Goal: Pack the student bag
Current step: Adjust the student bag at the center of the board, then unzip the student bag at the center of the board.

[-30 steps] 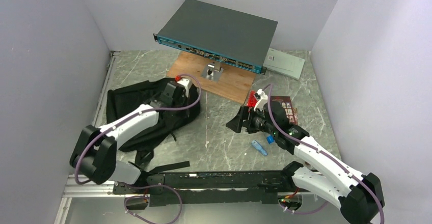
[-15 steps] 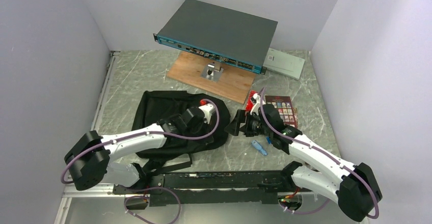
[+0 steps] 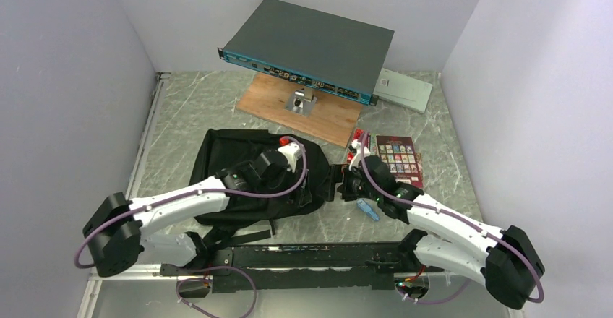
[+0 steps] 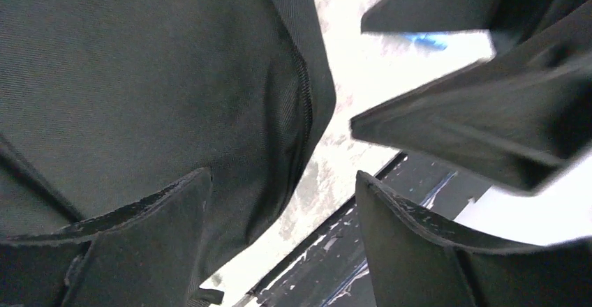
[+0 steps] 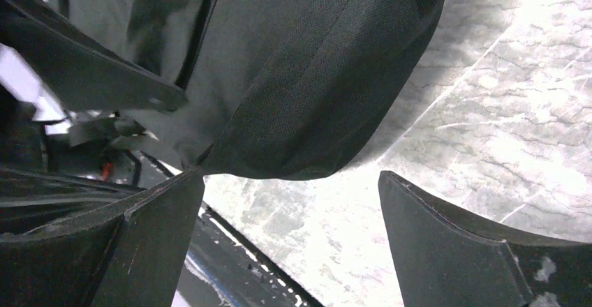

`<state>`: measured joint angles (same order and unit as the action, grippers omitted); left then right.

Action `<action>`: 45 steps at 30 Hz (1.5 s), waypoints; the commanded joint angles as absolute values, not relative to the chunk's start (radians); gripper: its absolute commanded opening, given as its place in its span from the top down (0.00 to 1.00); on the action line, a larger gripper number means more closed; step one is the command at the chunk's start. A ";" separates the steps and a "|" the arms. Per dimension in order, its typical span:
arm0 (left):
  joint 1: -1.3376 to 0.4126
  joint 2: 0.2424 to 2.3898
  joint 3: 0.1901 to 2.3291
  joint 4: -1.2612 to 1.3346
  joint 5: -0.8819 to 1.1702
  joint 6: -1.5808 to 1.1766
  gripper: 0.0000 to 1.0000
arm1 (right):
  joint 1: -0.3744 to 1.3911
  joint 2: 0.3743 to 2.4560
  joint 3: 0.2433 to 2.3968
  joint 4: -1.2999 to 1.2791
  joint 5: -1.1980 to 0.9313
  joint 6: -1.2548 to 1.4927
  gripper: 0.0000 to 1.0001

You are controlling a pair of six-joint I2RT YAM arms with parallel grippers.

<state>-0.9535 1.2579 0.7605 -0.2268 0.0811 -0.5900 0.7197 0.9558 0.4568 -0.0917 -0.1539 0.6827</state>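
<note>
Risk: left gripper (image 3: 312, 188) and right gripper (image 3: 338, 182) crowd the same bag edge; fingers could collide or snag the fabric
Student bag (image 3: 242, 165): lying on the marble table (image 3: 188, 101), left of centre
Left jaws: spread, bag's rounded edge between them, unclamped
Right jaws: wide apart, bag corner just ahead, nothing held
</note>
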 commanded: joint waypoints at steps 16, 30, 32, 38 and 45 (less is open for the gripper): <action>-0.946 0.503 0.710 -0.616 -0.658 -0.760 0.05 | 1.448 1.616 0.889 -0.044 0.536 0.567 0.23; -0.947 0.533 0.717 -0.645 -0.650 -0.767 0.03 | 1.473 1.739 0.952 -0.007 0.498 0.531 0.73; -0.946 0.547 0.705 -0.642 -0.628 -0.783 0.01 | 1.473 1.716 0.925 0.034 0.497 0.525 0.95; -0.945 0.615 0.656 -0.588 -0.544 -0.834 0.00 | 1.447 1.503 0.733 0.249 0.494 0.498 1.00; -0.917 0.841 0.508 -0.499 -0.444 -1.054 0.00 | 1.442 1.506 0.701 0.276 0.427 0.507 1.00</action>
